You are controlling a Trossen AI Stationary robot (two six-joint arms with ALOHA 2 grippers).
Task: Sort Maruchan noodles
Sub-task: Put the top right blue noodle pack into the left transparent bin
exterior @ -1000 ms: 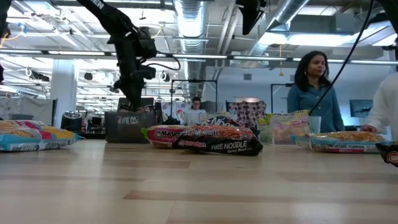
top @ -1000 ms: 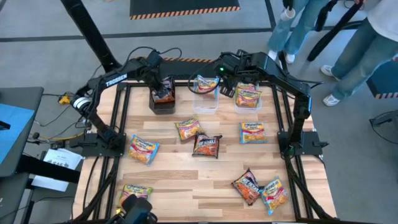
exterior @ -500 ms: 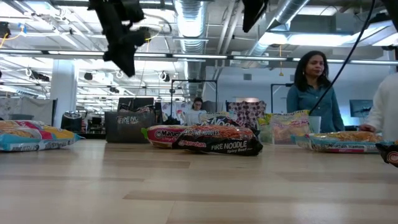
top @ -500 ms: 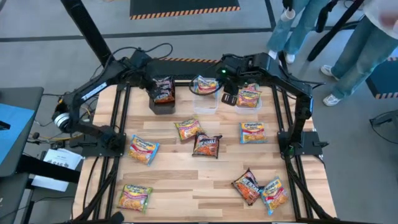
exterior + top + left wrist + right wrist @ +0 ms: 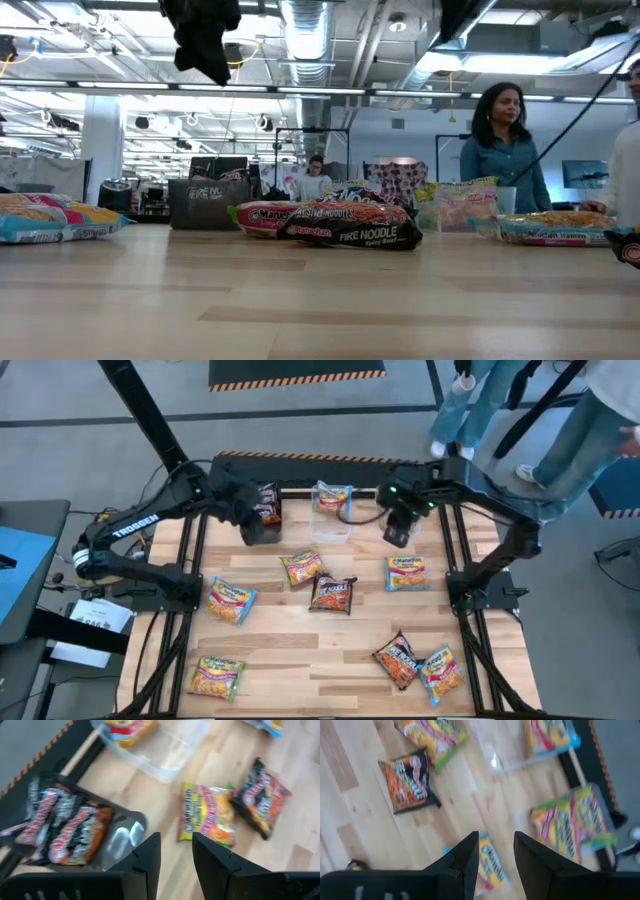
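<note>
Wooden table (image 5: 300,650): left pincer (image 5: 176,851) raised above black box (image 5: 262,525), narrowly parted, empty; right pincer (image 5: 496,851) likewise.

A dark Fire Noodle packet (image 5: 352,234) lies mid-table with a red packet (image 5: 262,217) touching its left, a black box (image 5: 208,203) farther left, and a person (image 5: 503,148) behind right.

High view looks straight down on whole table (image 5: 300,650), my arms either side. Low view sits at tabletop level, facing room. My wrist views look down close past my fingers. Both share dark packet (image 5: 260,797) (image 5: 410,782), also centre in high view (image 5: 333,594).
</note>
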